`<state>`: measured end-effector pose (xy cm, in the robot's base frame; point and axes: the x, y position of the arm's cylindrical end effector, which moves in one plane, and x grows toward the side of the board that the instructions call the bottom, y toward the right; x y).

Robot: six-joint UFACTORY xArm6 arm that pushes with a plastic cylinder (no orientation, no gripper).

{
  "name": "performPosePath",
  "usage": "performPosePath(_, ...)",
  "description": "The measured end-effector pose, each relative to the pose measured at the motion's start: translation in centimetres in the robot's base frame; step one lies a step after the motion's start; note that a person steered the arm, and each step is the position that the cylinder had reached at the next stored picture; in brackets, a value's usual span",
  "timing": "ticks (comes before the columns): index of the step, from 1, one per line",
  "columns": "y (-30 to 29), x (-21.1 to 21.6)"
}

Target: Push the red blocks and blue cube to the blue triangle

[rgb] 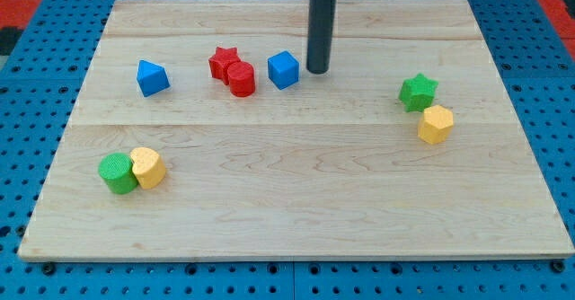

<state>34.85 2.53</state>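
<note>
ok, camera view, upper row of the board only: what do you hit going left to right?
Blue triangle block → red star block → red cylinder block → blue cube → my tip, just to the cube's right → green star block → yellow hexagonal block.

Light was bright and even; the wooden worktop showed only faint, soft shadows, in sharp focus, without glare.
</note>
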Motion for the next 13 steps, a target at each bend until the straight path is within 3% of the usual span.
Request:
performPosePath(3,-9.0,0.4)
performPosePath(6,-12.7,0.4)
performPosePath(8,-18.6,0.4)
performPosePath(9,-17.1,0.5)
performPosePath(11,-4.4,1.9)
performPosePath(12,-4.4,4.8)
performPosePath(13,-5.0,10.9)
